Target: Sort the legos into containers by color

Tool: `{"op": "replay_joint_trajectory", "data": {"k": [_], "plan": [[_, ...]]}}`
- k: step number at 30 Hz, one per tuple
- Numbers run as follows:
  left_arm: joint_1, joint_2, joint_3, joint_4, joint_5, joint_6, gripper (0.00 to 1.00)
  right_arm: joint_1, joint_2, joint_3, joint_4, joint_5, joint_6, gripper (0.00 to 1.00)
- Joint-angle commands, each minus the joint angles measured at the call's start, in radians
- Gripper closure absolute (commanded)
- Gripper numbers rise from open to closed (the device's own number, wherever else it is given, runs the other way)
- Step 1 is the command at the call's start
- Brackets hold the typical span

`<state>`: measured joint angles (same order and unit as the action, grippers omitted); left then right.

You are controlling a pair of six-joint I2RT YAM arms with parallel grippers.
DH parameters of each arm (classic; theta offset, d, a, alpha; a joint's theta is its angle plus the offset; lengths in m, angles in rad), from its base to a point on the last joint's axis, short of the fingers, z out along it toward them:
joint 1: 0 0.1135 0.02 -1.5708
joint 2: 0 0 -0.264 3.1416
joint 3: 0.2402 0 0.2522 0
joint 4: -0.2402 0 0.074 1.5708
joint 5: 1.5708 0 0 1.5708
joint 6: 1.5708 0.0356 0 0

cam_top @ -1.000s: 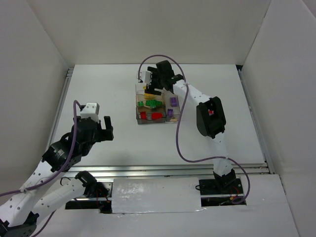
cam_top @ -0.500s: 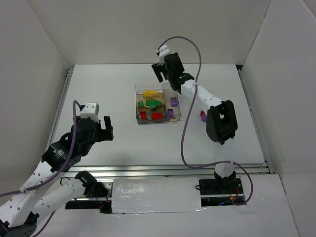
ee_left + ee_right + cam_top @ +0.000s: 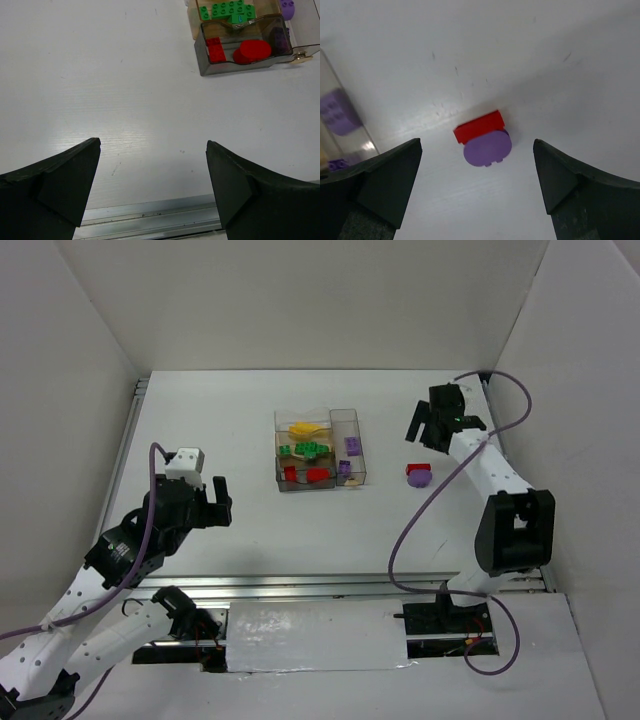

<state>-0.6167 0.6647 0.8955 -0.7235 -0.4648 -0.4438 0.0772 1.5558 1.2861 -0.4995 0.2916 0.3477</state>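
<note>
Sorting nearly done; one loose purple-and-red pair left on the table.

The tray [image 3: 345, 414] holds yellow bricks [image 3: 303, 429] in the far compartment, green bricks [image 3: 305, 450] in the middle one, red bricks [image 3: 317, 475] in the near one and purple bricks [image 3: 352, 445] in the long side compartment. Outside it, well to the right, a rounded purple brick [image 3: 488, 147] lies touching a red brick [image 3: 479, 126]; can't tell whether they are clipped together. Right gripper [image 3: 426, 435] hangs just above and beyond this pair, jaws spread wide, holding nothing; in the right wrist view the pair sits centred between the fingers. Left gripper [image 3: 218, 498] is also spread wide and empty, over bare table well short of the tray. By my judgement, only these two are left to bin.
</note>
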Motion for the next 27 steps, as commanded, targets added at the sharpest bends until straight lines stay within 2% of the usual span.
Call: {"op": "replay_joint_trajectory", "data": {"k": [1,5,9,11,22,24,27], "plan": [[0.006,-0.002,-0.003,0.053,0.017,0.025,0.01,0.007,0.049,-0.040,-0.071,0.009,0.025,0.00],[0.006,0.003,-0.003,0.049,0.011,0.020,0.00,0.001,0.046,-0.102,-0.027,-0.144,-0.013,0.00],[0.006,-0.001,-0.004,0.049,0.009,0.022,0.01,-0.011,0.062,-0.142,-0.020,-0.134,-0.042,0.00],[0.006,0.003,-0.004,0.050,0.014,0.022,0.01,-0.011,0.105,-0.130,-0.039,-0.105,-0.058,0.00],[0.006,0.019,-0.009,0.059,0.038,0.033,0.01,-0.043,0.253,-0.054,-0.040,-0.163,-0.130,0.00],[0.006,0.021,-0.009,0.059,0.041,0.033,0.01,-0.054,0.268,-0.045,-0.039,-0.224,-0.139,0.02],[0.005,0.024,-0.007,0.061,0.038,0.033,0.01,-0.057,0.297,-0.027,-0.054,-0.236,-0.139,0.07]]}}
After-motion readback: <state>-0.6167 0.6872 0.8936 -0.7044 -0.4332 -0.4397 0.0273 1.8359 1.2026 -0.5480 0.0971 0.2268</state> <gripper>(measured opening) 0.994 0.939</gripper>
